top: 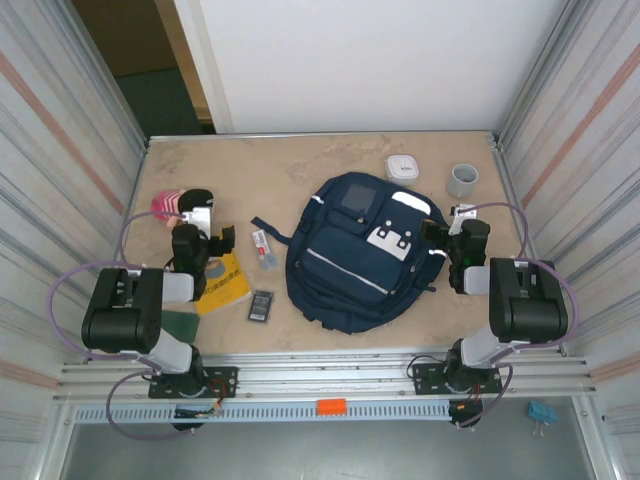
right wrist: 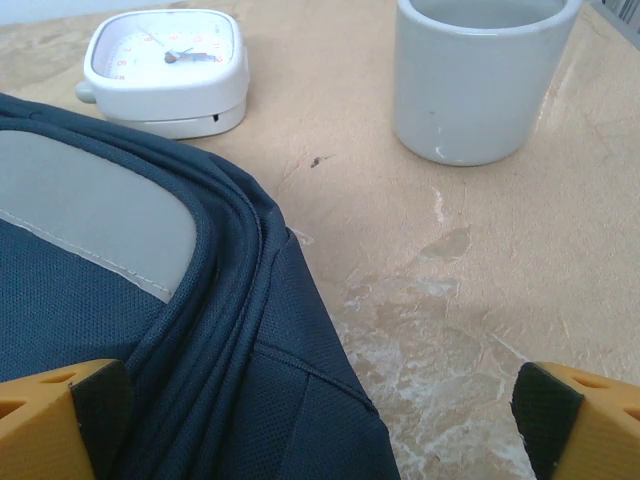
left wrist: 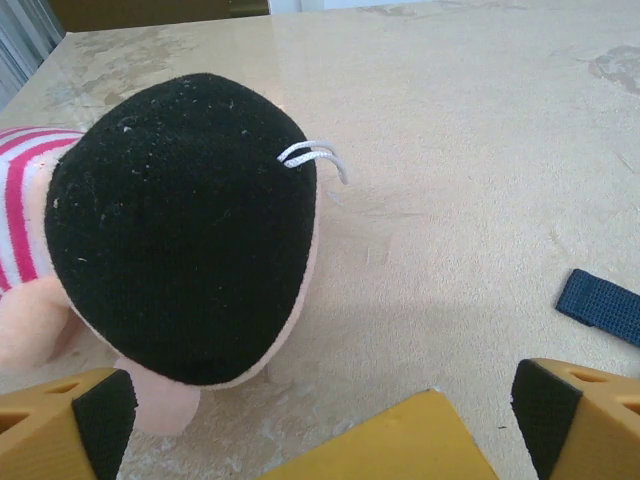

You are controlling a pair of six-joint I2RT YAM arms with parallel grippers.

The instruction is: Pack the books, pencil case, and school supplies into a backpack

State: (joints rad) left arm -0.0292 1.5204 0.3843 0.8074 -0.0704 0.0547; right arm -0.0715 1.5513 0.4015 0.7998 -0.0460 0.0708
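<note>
Two hands, both spread wide. Top view: the left hand [top: 203, 230], the nearer one, hangs over the thin yellow book [top: 228, 288]; the navy fabric backpack [top: 360, 255] lies to its right. Left wrist view: the book's flat corner sits beneath the hand. Right wrist view: the backpack's piped seam runs left of the right hand [right wrist: 320, 410].

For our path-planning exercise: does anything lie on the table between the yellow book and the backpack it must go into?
Yes. The slim packet and the black rectangle lie between the yellow book and the backpack. Both lie flat, so a lifted book would probably pass over them.
</note>
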